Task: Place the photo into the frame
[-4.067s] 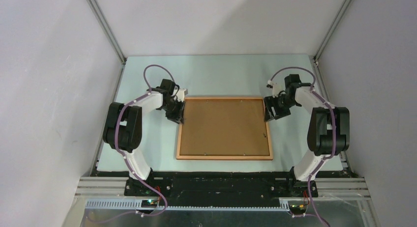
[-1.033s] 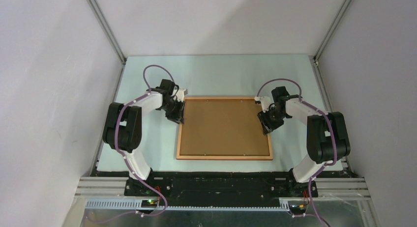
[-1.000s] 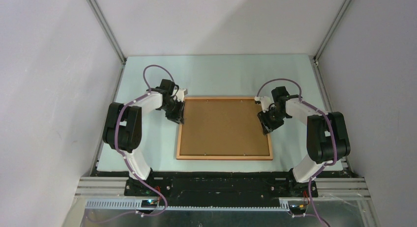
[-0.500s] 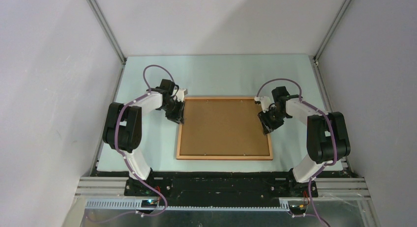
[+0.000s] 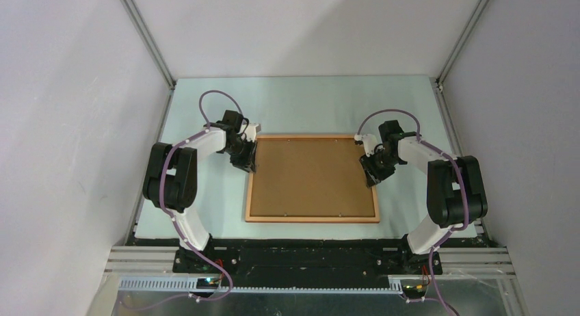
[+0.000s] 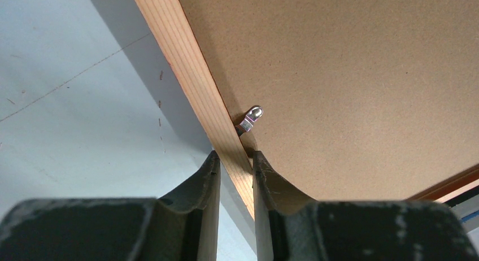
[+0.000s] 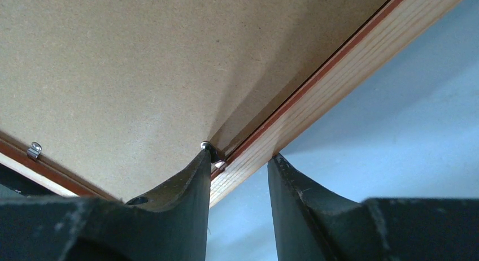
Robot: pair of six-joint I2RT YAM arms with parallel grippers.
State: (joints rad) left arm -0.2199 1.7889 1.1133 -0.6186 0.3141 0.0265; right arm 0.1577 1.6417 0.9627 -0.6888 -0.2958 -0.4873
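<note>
Lying flat at the middle of the pale green tabletop [image 5: 308, 104], the frame [image 5: 312, 219] rests back side up. Its orange-brown wooden rails run around a plain brown backing board [image 5: 311, 176] that fills the opening. The left arm [image 5: 179, 176] reaches to the frame's 9 o'clock side and the right arm [image 5: 455, 186] to its 3 o'clock side. The left fingers [image 6: 200, 210] are clamped on the left rail, one outside it and the other inside, at the board's edge. The right fingers [image 7: 183, 207] stand apart astride the right rail, with bare tabletop showing between them. Their outer tip sits just beside the rail's outer edge, and their inner tip touches a small metal clip [image 7: 210, 149]. A silver tab [image 6: 251, 118] lies on the board at the rail's inner edge, just beyond the left fingers.
</note>
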